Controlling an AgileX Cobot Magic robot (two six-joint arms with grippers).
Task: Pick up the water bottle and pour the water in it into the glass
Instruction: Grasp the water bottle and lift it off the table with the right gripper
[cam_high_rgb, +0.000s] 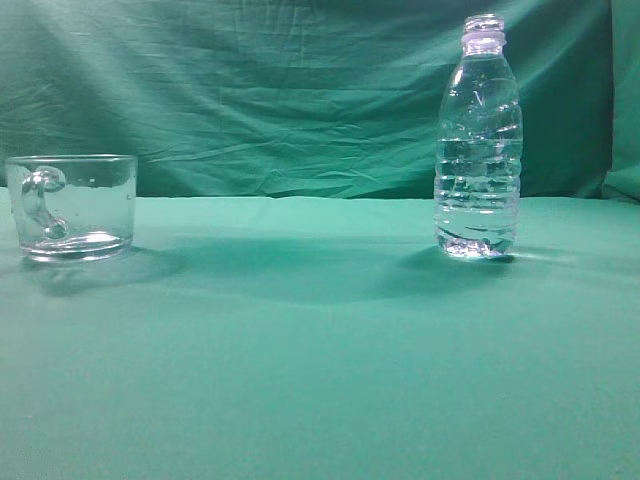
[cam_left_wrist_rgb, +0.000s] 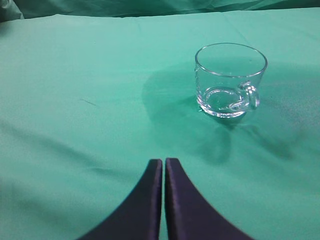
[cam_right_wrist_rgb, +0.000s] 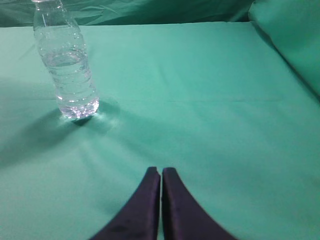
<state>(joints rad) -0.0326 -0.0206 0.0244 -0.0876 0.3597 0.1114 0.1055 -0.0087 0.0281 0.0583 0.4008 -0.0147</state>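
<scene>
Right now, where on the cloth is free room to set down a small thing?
The widest bare patch lies between the glass mug on the left and the water bottle on the right. The whole front strip of green cloth is bare too. Nowhere is crowded; both grippers are shut, short of either object.

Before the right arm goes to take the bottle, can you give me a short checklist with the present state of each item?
1. water bottle stands upright on the table: ok.
2. Bottle has no cap, so it can pour: ok.
3. There is water in the bottle: ok.
4. glass is upright, mouth up, and looks empty: ok.
5. right gripper is open for grasping: not ok, its jaws are closed together.
6. left gripper is apart from the glass: ok, it is closed and short of it.
</scene>
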